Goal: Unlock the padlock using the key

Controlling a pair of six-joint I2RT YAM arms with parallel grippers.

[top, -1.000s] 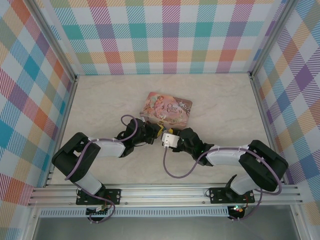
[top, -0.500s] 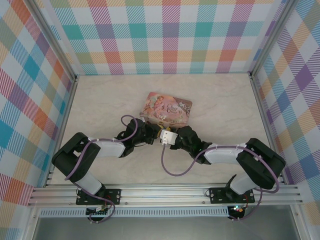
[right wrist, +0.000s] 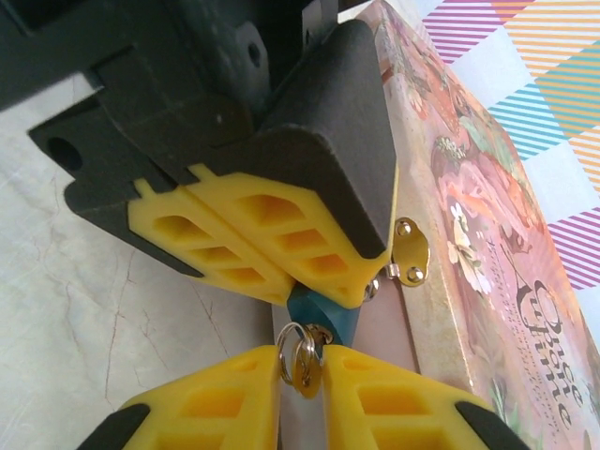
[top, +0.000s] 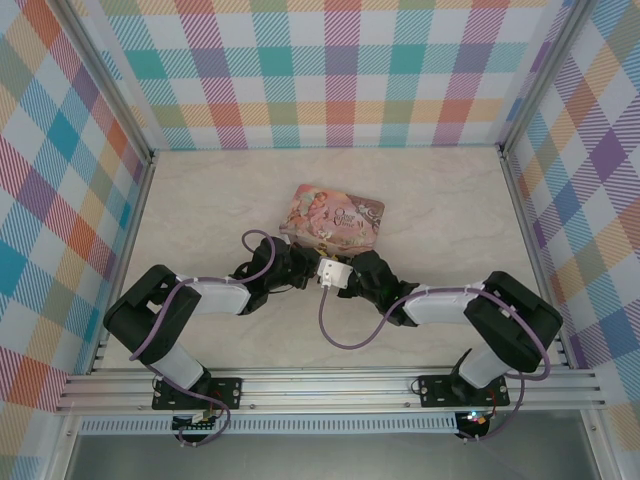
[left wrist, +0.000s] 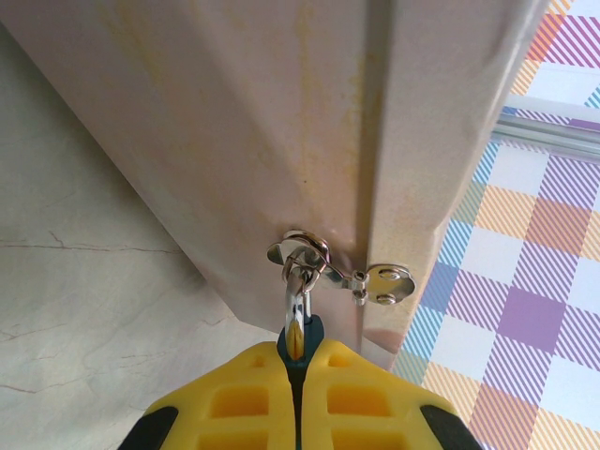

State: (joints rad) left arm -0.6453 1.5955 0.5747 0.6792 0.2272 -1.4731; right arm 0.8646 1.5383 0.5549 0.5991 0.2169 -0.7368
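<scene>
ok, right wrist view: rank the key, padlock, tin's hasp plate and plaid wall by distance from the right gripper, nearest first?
1. key: between the fingers of the right gripper, bottom centre.
2. padlock: just beyond the fingertips, pinched by the left gripper.
3. hasp plate: up and right, on the edge of the tin.
4. plaid wall: top right, behind the tin.
</scene>
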